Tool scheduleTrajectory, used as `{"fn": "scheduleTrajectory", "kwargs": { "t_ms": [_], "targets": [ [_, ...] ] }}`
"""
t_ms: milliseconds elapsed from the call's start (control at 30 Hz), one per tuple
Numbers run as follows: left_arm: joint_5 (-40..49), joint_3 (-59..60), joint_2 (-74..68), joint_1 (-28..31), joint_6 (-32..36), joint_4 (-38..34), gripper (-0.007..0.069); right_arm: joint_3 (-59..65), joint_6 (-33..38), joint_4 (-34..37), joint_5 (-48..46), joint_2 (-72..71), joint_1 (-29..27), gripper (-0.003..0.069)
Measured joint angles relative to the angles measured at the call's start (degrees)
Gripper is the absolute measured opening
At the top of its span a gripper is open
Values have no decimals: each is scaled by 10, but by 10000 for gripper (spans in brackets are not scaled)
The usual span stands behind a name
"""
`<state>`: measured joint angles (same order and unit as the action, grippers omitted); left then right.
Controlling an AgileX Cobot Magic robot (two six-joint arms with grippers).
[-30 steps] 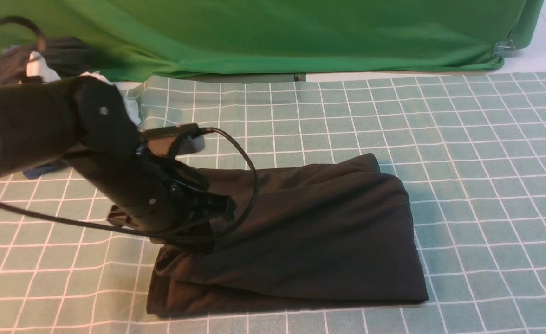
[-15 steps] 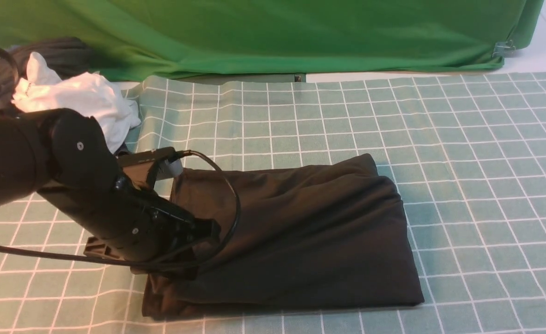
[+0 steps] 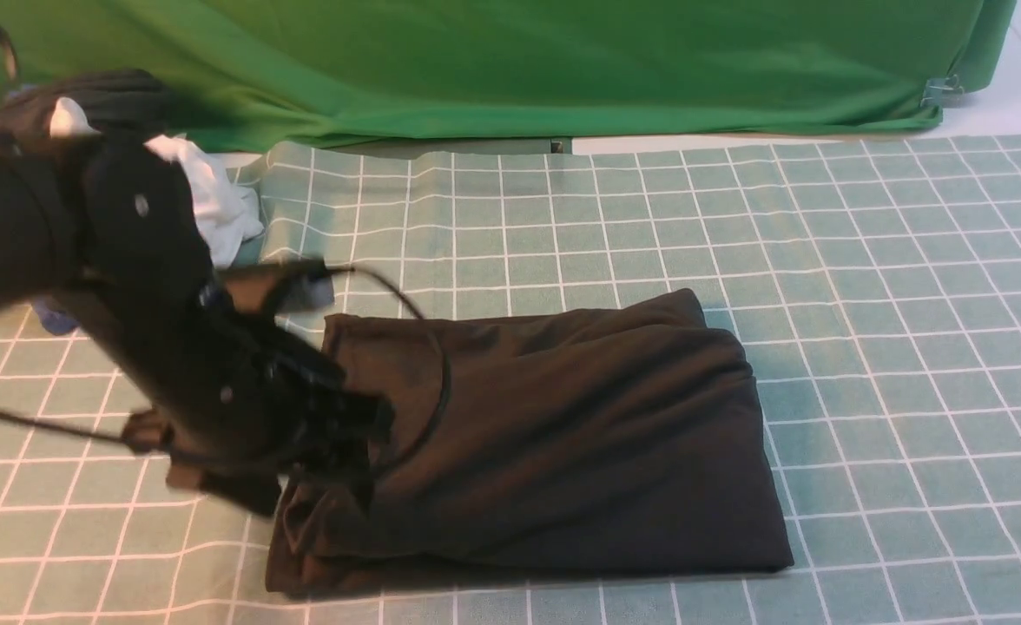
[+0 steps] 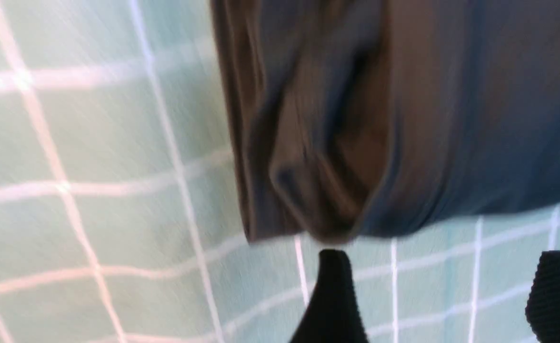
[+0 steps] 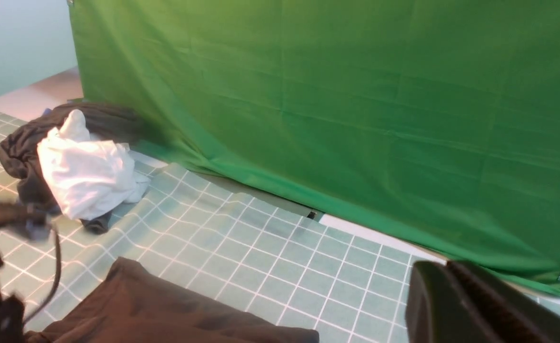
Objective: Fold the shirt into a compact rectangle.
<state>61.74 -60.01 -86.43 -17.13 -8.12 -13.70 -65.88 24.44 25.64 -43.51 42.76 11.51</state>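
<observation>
White garment (image 3: pixel 215 204) and dark bundle (image 5: pixel 27 147) lie beyond shirt (image 3: pixel 554 434).

Studio: green backdrop (image 3: pixel 510 61), gridded tablecloth (image 3: pixel 866 260)

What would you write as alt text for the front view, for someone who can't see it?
A black shirt lies folded into a rough rectangle on a green checked tablecloth, with the robot's black left arm and its blurred left gripper at the shirt's left edge. Behind hangs a green backdrop; a crumpled white garment sits far left.
</observation>
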Motion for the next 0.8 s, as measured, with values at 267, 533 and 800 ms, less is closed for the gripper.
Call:
{"fn": "scheduleTrajectory", "kwargs": {
  "t_ms": [267,533,800],
  "targets": [
    [-61,-50,4,0,36,-53,242,0,0,0,-4,0,0,34],
    [-95,-50,-90,0,118,-147,5,0,0,0,-4,0,0,41],
    [-96,-50,-169,0,59,-51,1,0,0,-1,-4,0,0,51]
  ]
}}
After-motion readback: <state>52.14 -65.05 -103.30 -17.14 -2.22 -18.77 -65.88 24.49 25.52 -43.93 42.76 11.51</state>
